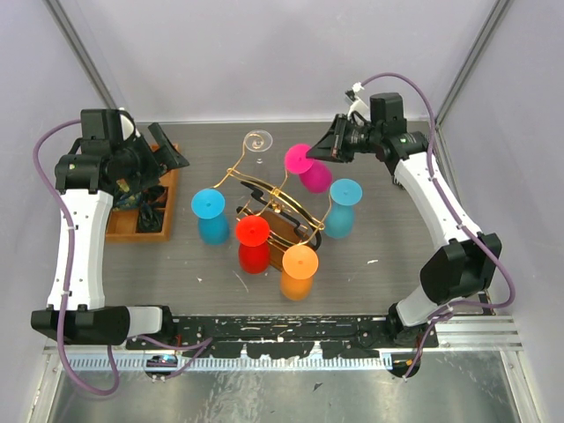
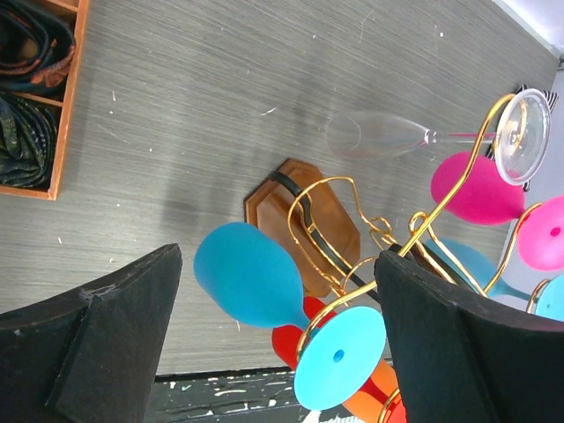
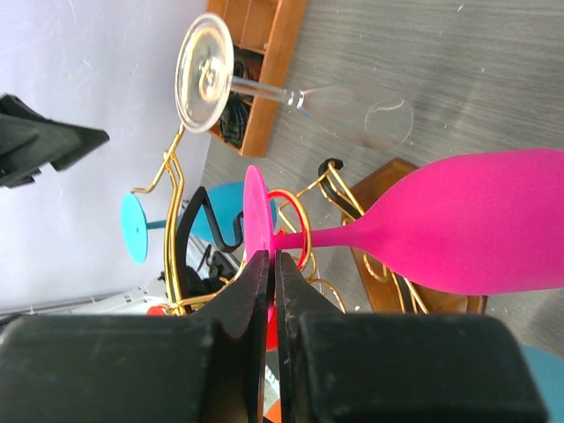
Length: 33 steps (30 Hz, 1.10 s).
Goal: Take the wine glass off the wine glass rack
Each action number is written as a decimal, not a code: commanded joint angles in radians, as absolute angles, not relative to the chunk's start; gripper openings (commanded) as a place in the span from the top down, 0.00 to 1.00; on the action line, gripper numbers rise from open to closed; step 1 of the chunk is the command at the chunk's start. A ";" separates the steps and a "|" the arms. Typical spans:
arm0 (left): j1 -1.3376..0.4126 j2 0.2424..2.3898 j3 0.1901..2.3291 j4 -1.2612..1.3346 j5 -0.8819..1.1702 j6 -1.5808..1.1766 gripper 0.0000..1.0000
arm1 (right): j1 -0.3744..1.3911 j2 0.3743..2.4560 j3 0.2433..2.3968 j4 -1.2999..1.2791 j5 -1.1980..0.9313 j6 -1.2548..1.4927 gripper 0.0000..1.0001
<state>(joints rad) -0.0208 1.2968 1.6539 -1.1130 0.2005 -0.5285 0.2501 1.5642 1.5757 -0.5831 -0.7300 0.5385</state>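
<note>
Edgewise, right tool (image 3: 270,264) pinches foot of pink glass (image 3: 476,220).

The right hand (image 3: 271,262) pinches its black fingers on the foot of the pink wine glass (image 3: 476,231) — stem resting in a loop of the gold wine glass rack (image 3: 377,264) — with a clear glass (image 3: 204,72) hanging beside it over the grey tabletop (image 3: 476,62).

You've got the gold wire rack (image 1: 275,199) standing upright on its dark brown wooden base; your pink wine glass (image 3: 476,231) hangs bowl-down from a scroll arm on its far-right side
</note>
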 commanded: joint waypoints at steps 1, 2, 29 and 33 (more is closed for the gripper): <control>-0.022 1.278 1.670 -1.126 0.222 -0.528 0.02 | 0.216 1.541 1.589 -0.444 -0.768 0.615 0.96; -0.022 1.278 1.666 -1.124 0.224 -0.530 0.02 | 0.214 1.543 1.592 -0.430 -0.772 0.626 0.96; -0.021 1.251 1.664 -1.124 0.248 -0.551 0.02 | 0.232 1.516 1.572 -0.617 -1.019 0.495 0.99; -0.022 1.246 1.670 -1.138 0.243 -0.544 0.02 | 0.220 1.499 1.587 -0.726 -0.984 0.430 0.99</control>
<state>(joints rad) -0.0208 1.2602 1.6535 -1.1217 0.2279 -0.5507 0.2283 1.5719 1.5658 -0.6140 -0.9745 0.5236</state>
